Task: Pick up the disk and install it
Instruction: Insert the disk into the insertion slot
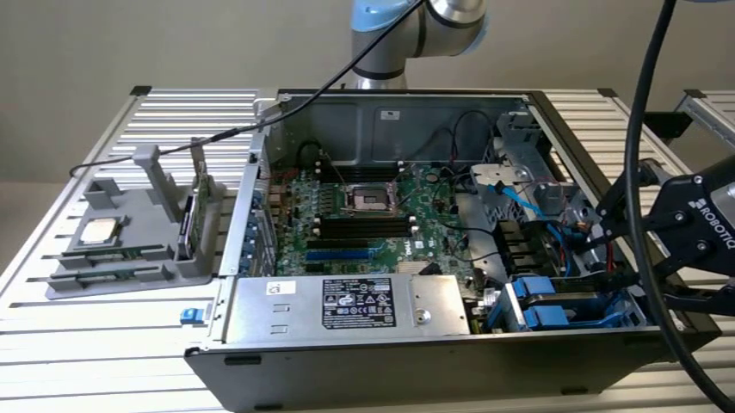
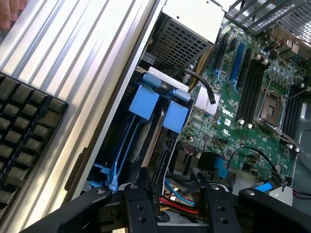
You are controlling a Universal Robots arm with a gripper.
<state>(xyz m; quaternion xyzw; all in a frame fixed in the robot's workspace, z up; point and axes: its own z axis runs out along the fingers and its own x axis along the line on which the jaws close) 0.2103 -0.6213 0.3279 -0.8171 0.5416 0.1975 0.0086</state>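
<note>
Disk (image 2: 146,103) sits edge-up in the drive cage (image 1: 522,323) at the corner of the PC case (image 1: 379,366), on the exterior view's right, next to the power supply (image 1: 344,303). In the exterior view it shows as blue plastic down in that cage (image 1: 563,308).

Look: blue carrier frame with a broad blue tab on top and thin blue rails running down the side. A second blue tab (image 2: 176,116) stands just beside it, so I can't say for sure which unit is the task's. Metal body mostly hidden, label not visible. Can't tell whether it's fully seated.

Tool (image 2: 175,201) is open and holds nothing; only wiring shows between the fingers. It hangs over the cage end of the case (image 1: 611,251), near the tabs but not touching.

Risks, as I judge them:
- Red and blue SATA leads (image 2: 177,194) lie right under the fingers. Going down or closing here could snag or pinch them.
- Black cable (image 2: 201,85) droops across the tab tops and could get trapped in a grip.
- Two tabs close together, so a finger could land on the wrong one or straddle both.
- Case wall and cage edge are close, so any tilt jams the carrier in its rails.
- The arm's own cable (image 1: 643,155) hangs over the open case and could catch on the motherboard (image 1: 379,225) side.
</note>
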